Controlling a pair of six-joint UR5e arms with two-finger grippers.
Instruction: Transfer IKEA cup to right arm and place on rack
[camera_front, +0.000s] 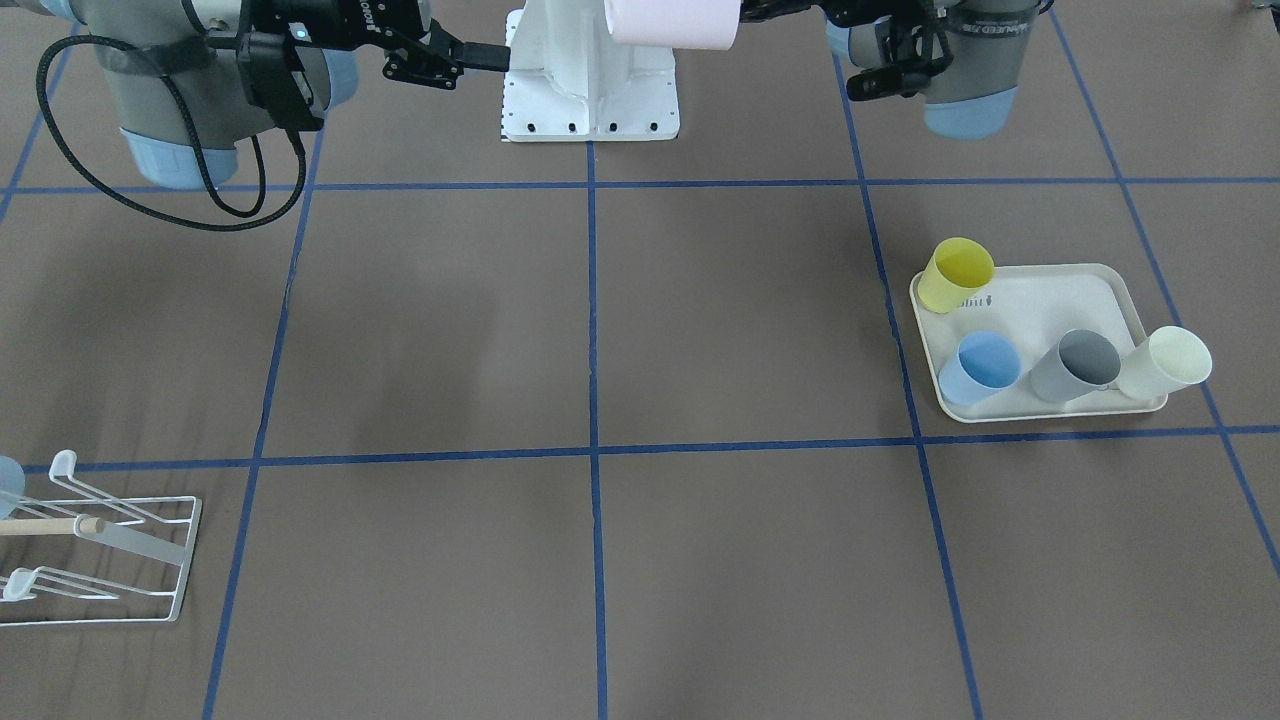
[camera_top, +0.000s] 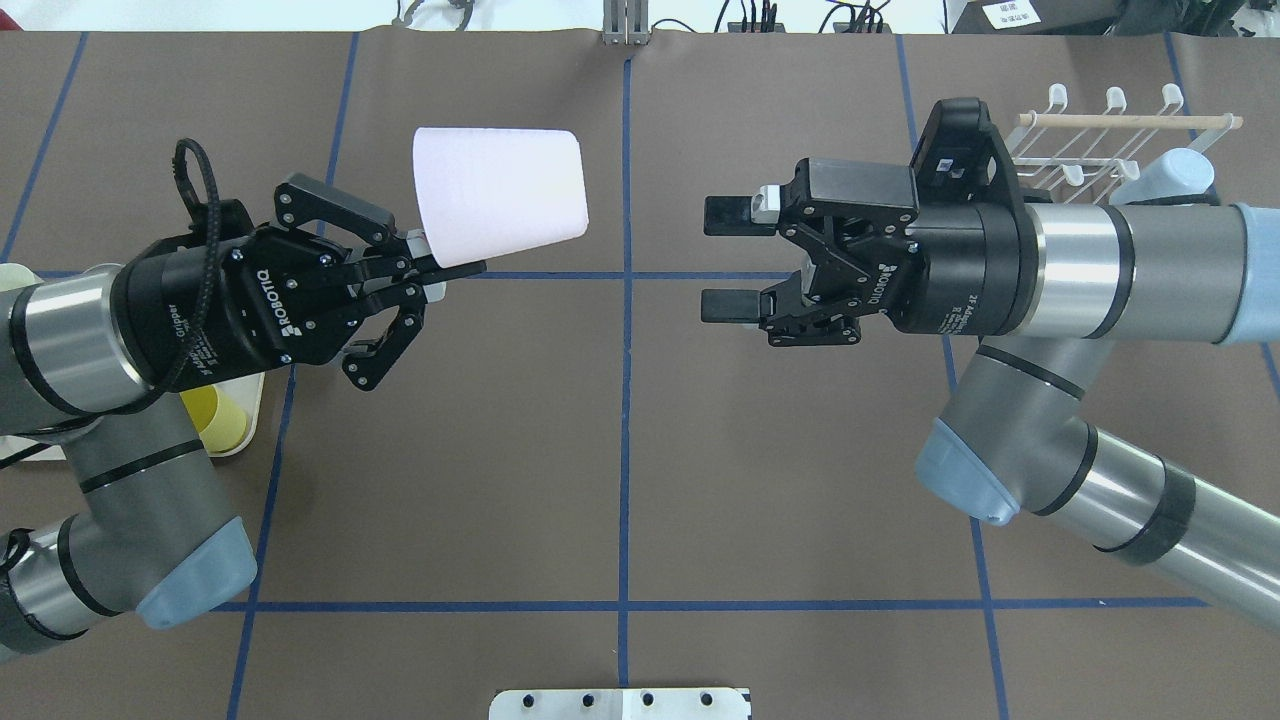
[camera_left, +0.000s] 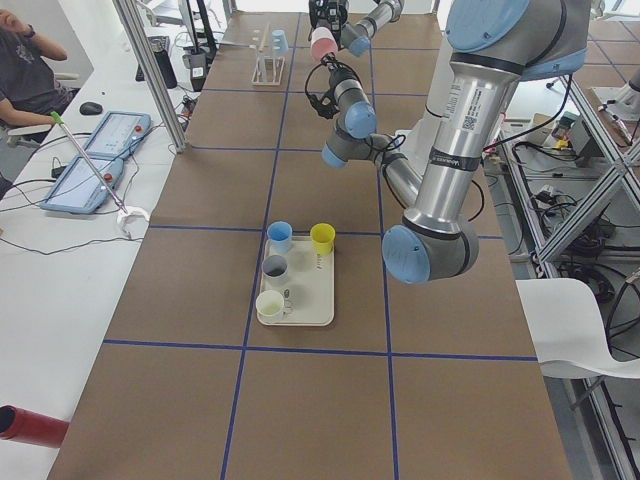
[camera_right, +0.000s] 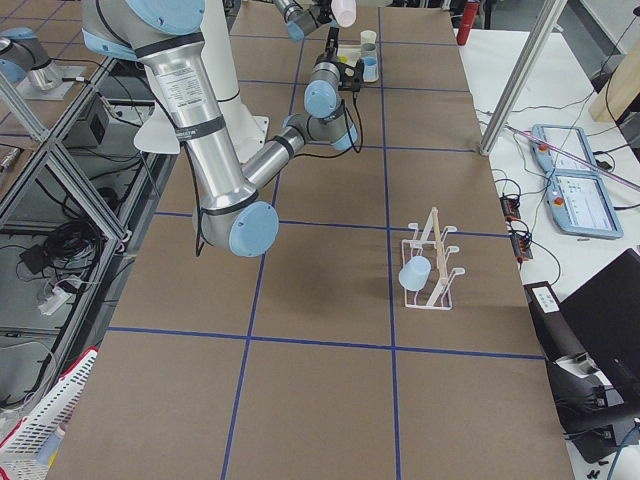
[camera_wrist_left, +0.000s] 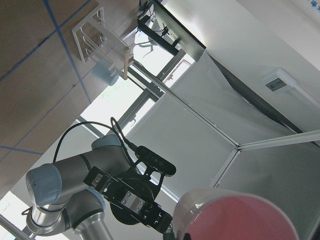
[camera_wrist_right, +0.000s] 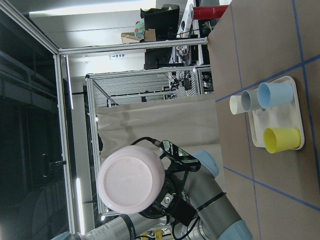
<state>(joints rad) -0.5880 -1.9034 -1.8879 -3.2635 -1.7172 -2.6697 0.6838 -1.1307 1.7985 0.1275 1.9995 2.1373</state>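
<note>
Your left claw (camera_top: 440, 272) pinches the pink cup (camera_top: 500, 195) by its rim, mid-air, base toward the right claw (camera_top: 728, 260), which stands spread and well apart; centre that gap on the cup's body before you close.

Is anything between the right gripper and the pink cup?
Nothing: the overhead view shows only air between right gripper and pink cup, with bare table below.

Sideways pink cup (camera_top: 500, 195) aloft; white rack (camera_top: 1110, 124)

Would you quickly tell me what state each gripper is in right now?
Left gripper: closed on the pink cup at its rim.
Right gripper: open, holding nothing.
</note>
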